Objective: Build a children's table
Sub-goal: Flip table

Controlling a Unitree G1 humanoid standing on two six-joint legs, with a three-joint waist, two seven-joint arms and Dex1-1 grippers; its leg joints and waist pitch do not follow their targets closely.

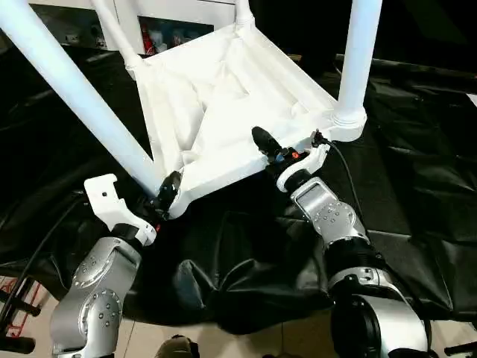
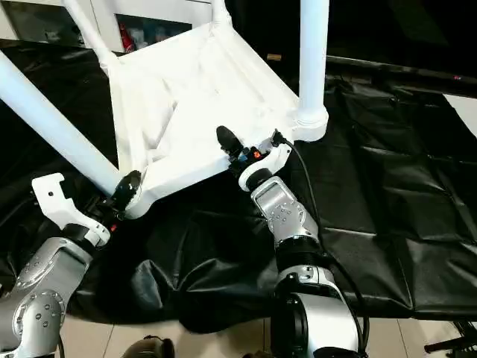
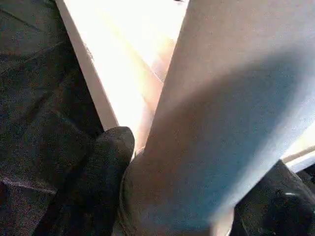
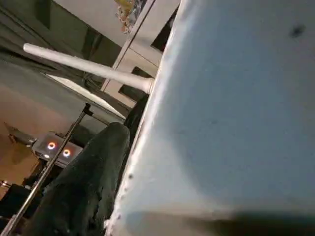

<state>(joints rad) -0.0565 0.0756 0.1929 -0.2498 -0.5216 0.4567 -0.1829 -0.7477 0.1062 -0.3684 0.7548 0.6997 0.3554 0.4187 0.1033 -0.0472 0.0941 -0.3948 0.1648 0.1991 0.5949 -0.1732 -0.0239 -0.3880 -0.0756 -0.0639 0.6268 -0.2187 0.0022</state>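
Looks nearly done: white plastic ribbed-underside table top (image 1: 223, 112) lies upside down on the black sheet (image 1: 402, 194) with all four white tapered tube legs (image 1: 74, 89) in, left gripper (image 1: 165, 192) clamped at the near-left leg's base, right gripper (image 1: 270, 145) clamped on the top's near edge, so just flipping left.

A crumpled black sheet (image 1: 402, 186) covers the work table. Beyond its far edge stands a white cabinet (image 1: 175, 11) with small coloured items (image 1: 160, 36) inside. A red frame (image 1: 19, 302) lies off the sheet's near-left corner.

Silver ribbed forearms dotted with small dark screws. Behind the left gripper (image 1: 170, 188), a white angular wrist bracket (image 1: 104, 198) with one small hole. Behind the right gripper (image 1: 267, 143), a white ring collar (image 1: 302, 165), red-lit spots, a black cable (image 1: 344, 179) trailing back.
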